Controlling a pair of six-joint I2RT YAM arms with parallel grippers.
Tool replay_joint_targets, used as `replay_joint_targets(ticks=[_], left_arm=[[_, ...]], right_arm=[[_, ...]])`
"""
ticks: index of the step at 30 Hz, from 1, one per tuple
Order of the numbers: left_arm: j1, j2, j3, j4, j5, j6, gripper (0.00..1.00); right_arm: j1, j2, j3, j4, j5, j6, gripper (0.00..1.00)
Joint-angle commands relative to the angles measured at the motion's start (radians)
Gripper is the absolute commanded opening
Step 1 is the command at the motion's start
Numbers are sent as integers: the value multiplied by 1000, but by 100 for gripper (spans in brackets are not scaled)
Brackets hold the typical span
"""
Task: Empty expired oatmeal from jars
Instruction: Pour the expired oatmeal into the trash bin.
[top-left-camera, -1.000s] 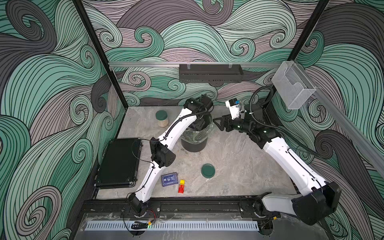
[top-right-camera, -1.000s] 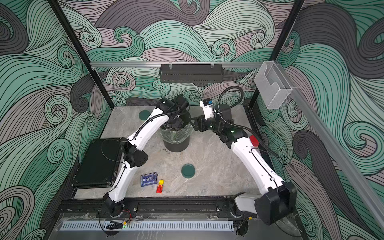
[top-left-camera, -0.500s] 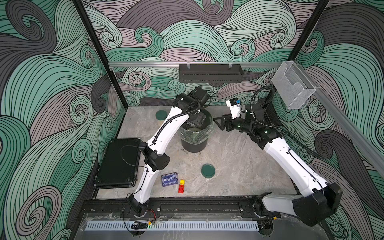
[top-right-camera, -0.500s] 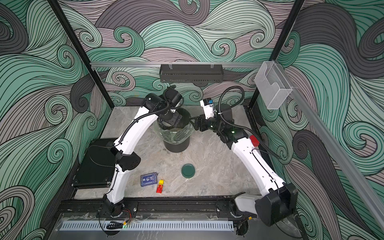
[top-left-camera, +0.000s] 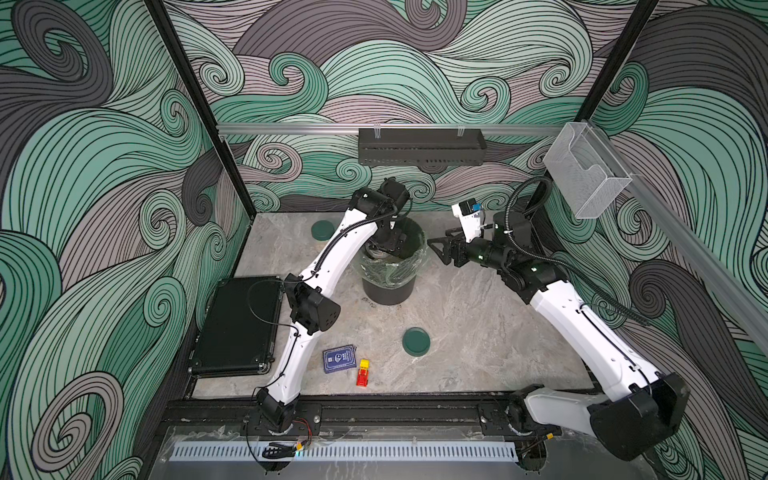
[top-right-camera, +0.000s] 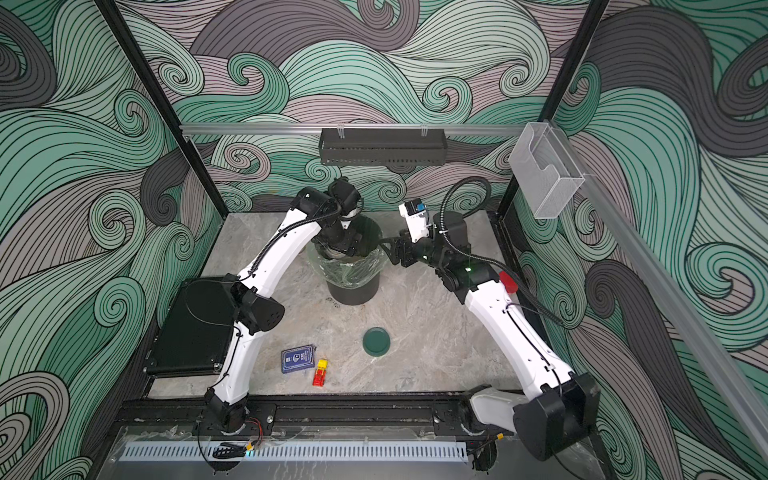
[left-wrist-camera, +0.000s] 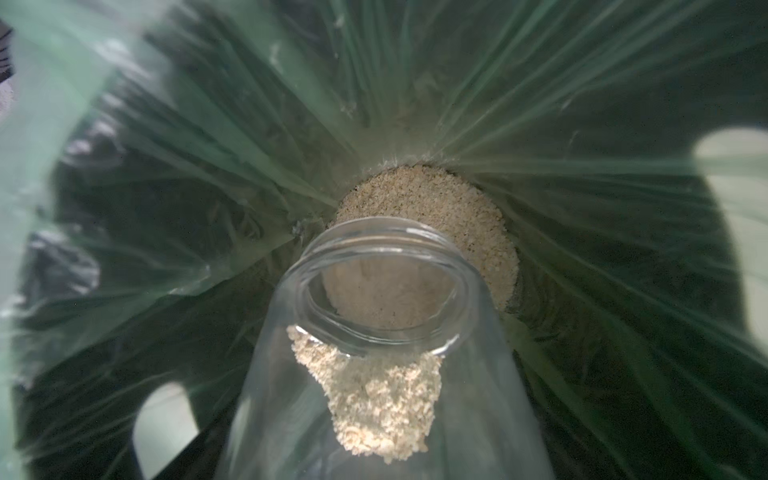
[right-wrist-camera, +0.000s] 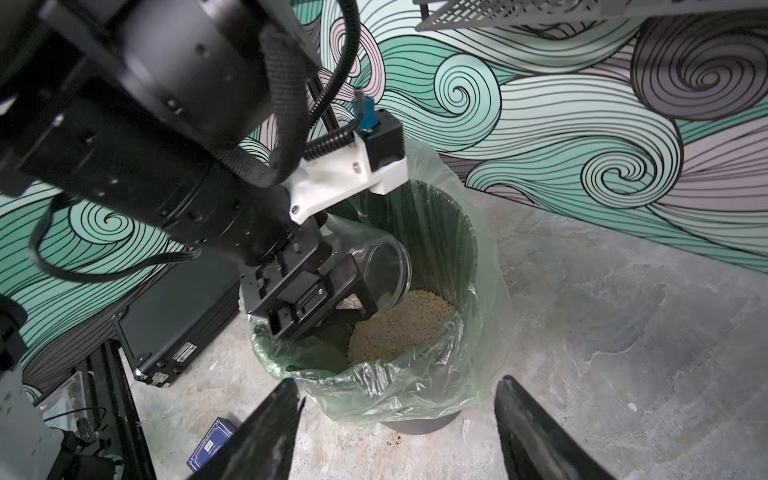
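My left gripper (top-left-camera: 388, 243) (right-wrist-camera: 332, 291) is shut on a clear lidless jar (left-wrist-camera: 382, 249) (right-wrist-camera: 388, 270), tilted mouth-down inside the black bin (top-left-camera: 388, 291) (top-right-camera: 353, 293) with its green-tinted liner. A clump of pale oatmeal (left-wrist-camera: 374, 399) still sits in the jar near its mouth. More oatmeal (left-wrist-camera: 449, 208) (right-wrist-camera: 399, 328) lies heaped in the bottom of the bin. The left wrist view shows none of the left fingers. My right gripper (top-left-camera: 434, 245) (top-right-camera: 384, 245) (right-wrist-camera: 399, 380) stands open and empty just outside the bin's right rim, pointing at it.
Two dark green lids show, one on a jar of oatmeal at the back left (top-left-camera: 323, 229), one on the table in front of the bin (top-left-camera: 416, 341). A black case (top-left-camera: 237, 324) sits at the left. A blue card box (top-left-camera: 339, 359) and small red-yellow toy (top-left-camera: 363, 372) lie near the front. A red object (top-right-camera: 508, 281) shows behind the right arm.
The left arm has lifted its wrist behind the bin and tipped the jar more steeply into it. The right arm has hardly moved; its jaws stand slightly narrower.
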Motion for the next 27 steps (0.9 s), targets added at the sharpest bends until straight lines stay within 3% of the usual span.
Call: replay_joint_targets(ticks=[1, 4, 8, 11, 18, 27], left_arm=[[9, -91, 80, 59, 51, -38, 0], [12, -138, 87, 81, 98, -49, 0], [19, -187, 63, 91, 134, -52, 0], [25, -211, 35, 96, 176, -54, 0], [29, -254, 11, 114, 249, -58, 0], [29, -271, -3, 125, 282, -56, 0]], right_arm=[[1, -53, -49, 158, -89, -193, 74], [13, -92, -138, 318, -153, -418, 78], [16, -88, -188, 374, -219, -712, 85], [16, -49, -183, 374, -262, -823, 94], [40, 53, -149, 448, -302, -822, 98], [105, 184, -86, 608, -194, -764, 99]])
